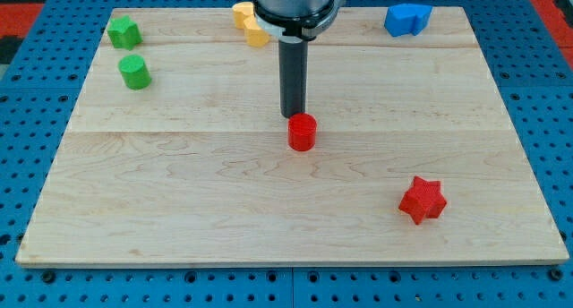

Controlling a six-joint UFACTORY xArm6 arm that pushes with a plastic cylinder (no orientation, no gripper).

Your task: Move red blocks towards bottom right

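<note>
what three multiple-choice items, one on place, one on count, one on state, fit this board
1. Where is my tip?
A. just above the red cylinder block
B. beside the blue block
C. at the red star block

2. How many green blocks?
A. one
B. two
C. four

3. The yellow block is
A. fully in view
B. partly hidden by the arm
C. off the wooden board

Key: A, the rod ends at the cylinder's top edge; B, a green star-like block and a green cylinder; B, the arm's housing covers its right side.

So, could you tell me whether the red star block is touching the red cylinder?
No, the red star block lies apart from the red cylinder, toward the view's bottom right.
</note>
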